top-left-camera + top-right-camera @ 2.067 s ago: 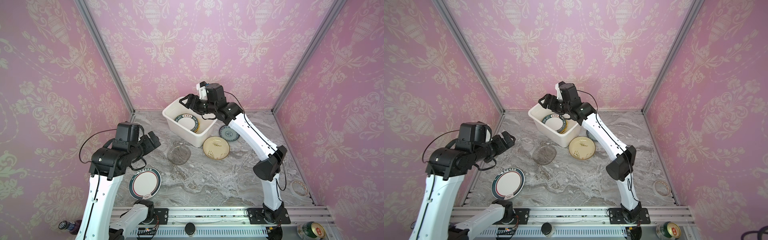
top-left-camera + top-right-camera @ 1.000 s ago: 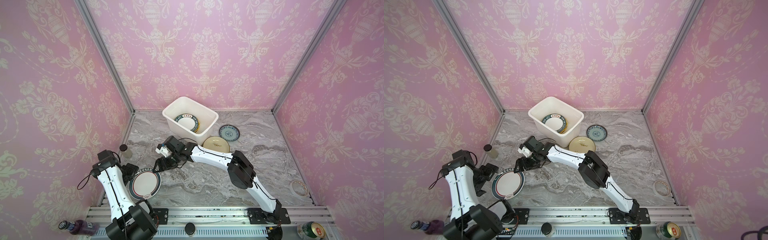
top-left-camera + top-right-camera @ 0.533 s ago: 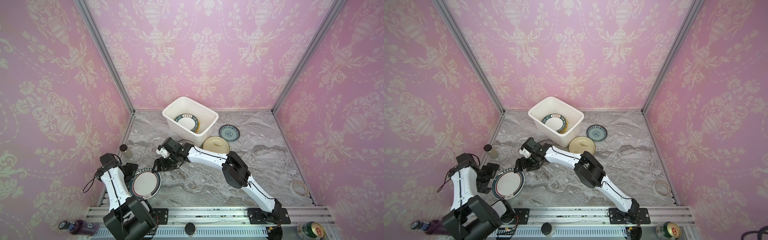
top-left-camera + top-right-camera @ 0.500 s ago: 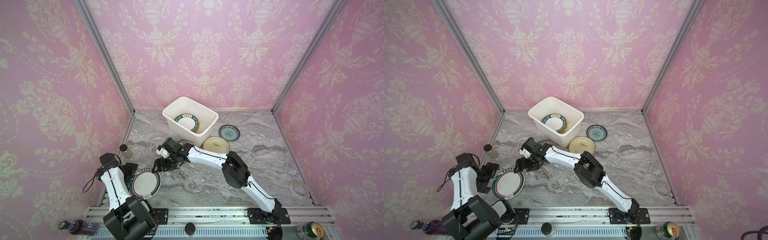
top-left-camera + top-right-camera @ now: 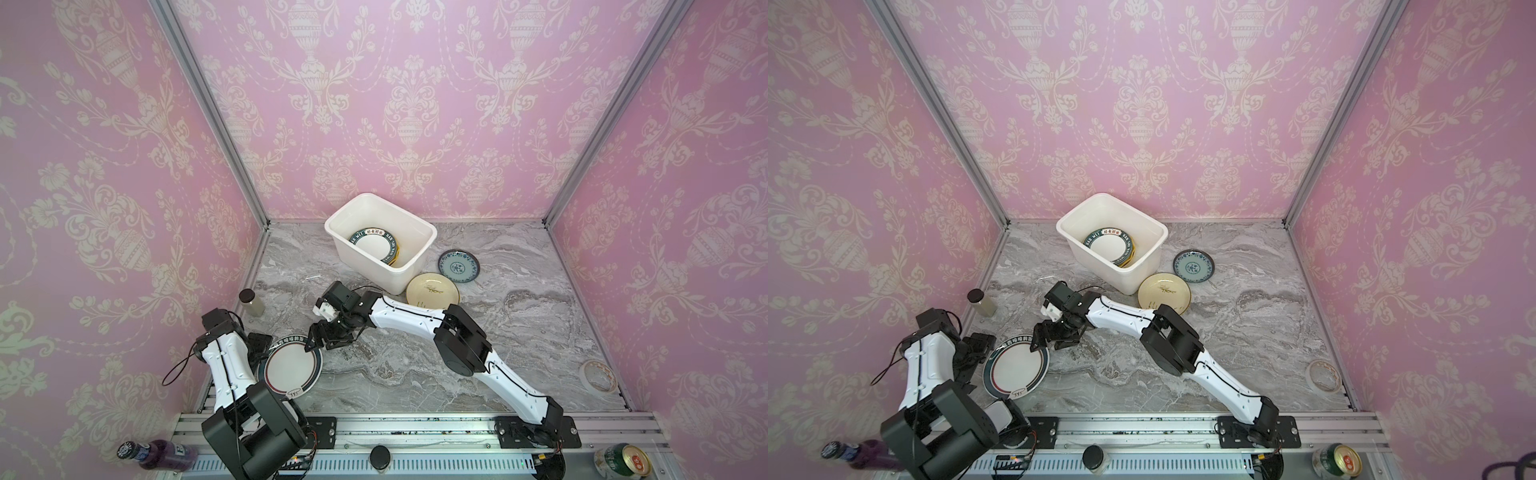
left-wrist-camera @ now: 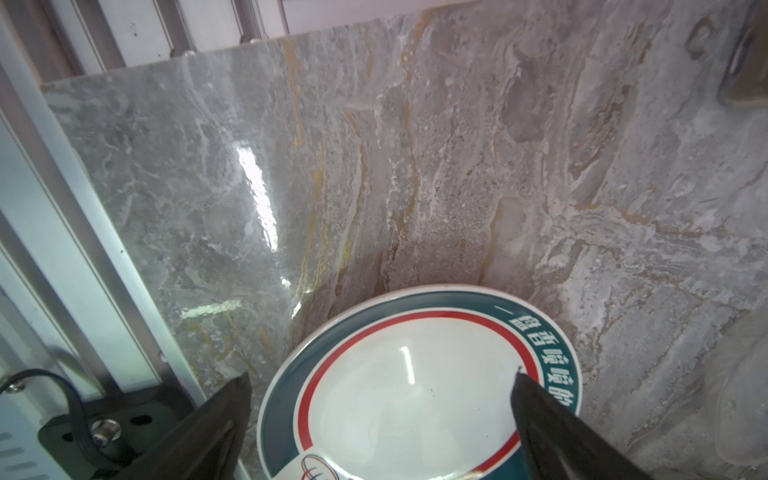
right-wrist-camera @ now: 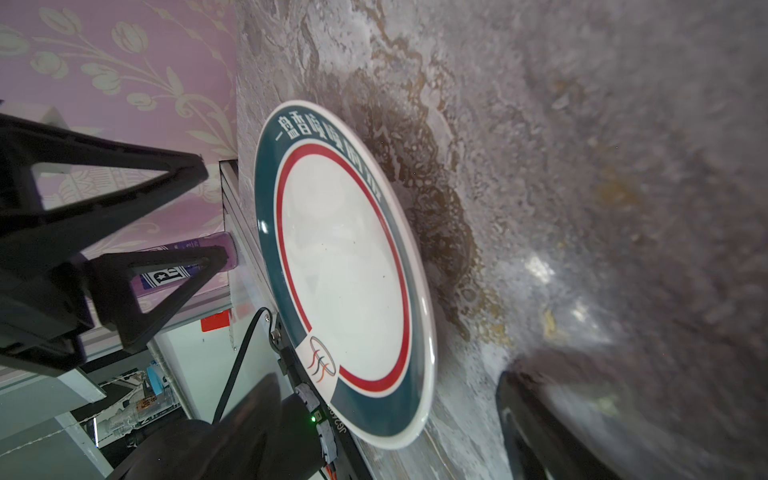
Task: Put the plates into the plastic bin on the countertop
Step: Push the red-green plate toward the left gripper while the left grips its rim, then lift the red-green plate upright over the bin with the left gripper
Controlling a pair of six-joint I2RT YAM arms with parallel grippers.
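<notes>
Dark-rimmed plate (image 5: 294, 365) is laid flat, face-up, at counter's (image 5: 415, 365) front-left corner; left gripper (image 6: 380, 376), right gripper (image 5: 322, 338) are held spread.

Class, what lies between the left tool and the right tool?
The white plate with the dark green rim lies flat between the left tool and the right tool; both top views show it.

The teal-rimmed plate (image 7: 349, 266) at the near left reads 一盘香喷喷的 in white on its band. The top plate (image 5: 372, 246) in the bin (image 5: 365, 266) has rim lettering too small to read.
</notes>
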